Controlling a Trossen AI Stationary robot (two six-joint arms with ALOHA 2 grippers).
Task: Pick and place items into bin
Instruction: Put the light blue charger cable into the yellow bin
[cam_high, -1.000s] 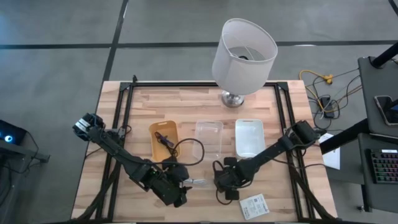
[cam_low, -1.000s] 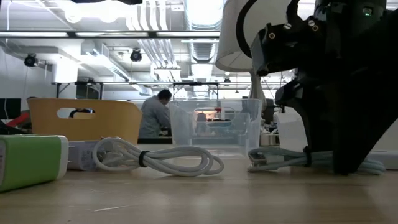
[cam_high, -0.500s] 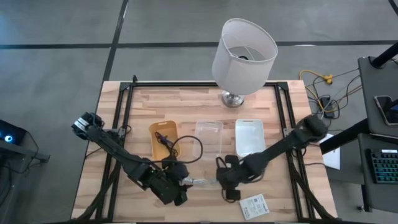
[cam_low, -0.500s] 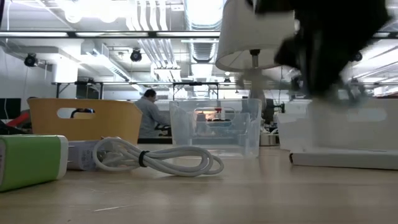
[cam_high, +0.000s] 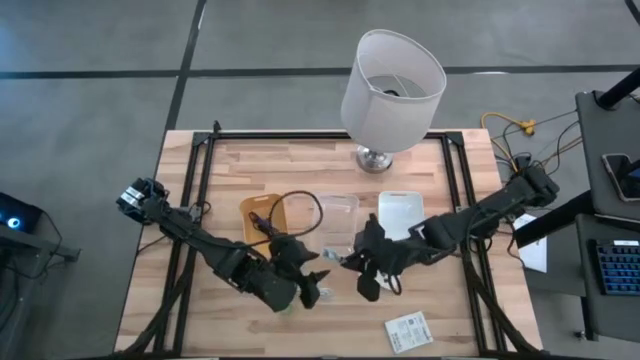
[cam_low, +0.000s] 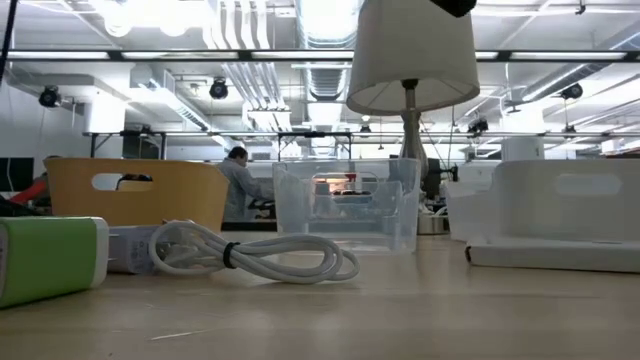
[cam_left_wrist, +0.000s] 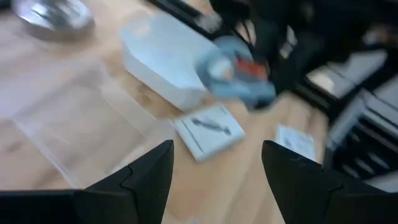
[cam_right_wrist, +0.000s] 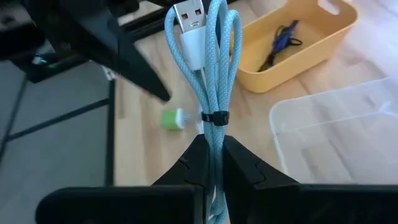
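Note:
My right gripper (cam_high: 352, 262) is shut on a pale-blue coiled cable (cam_right_wrist: 211, 68), held above the table in front of the clear bin (cam_high: 336, 215). My left gripper (cam_high: 316, 278) is open and empty just to its left, above a small green block (cam_high: 310, 297). The block also shows in the right wrist view (cam_right_wrist: 171, 118) and the low view (cam_low: 45, 260). A white coiled cable (cam_low: 255, 255) lies on the table beside it. The yellow bin (cam_high: 262, 222) holds a thin black and purple cable (cam_right_wrist: 280, 43). A white printed card (cam_high: 408, 329) lies near the front edge. My right gripper pinches the pale-blue cable bundle between its two fingers, just below the black tie (cam_right_wrist: 212, 117). The bundle sticks out forward past the fingertips, its USB plug (cam_right_wrist: 189, 18) at the free end. It is lifted clear of the table.
Yellow, clear and white (cam_high: 401, 220) bins stand side by side at mid-table. A big white lamp (cam_high: 392, 85) stands at the far edge. Another white packet (cam_left_wrist: 208, 127) lies on the table by the white bin. A person shows far off in the room (cam_low: 238, 180).
My right gripper has risen off the table with the pale-blue cable, out of the low view, and gone toward the far edge and the bins. My left gripper has moved toward the table's right and far side.

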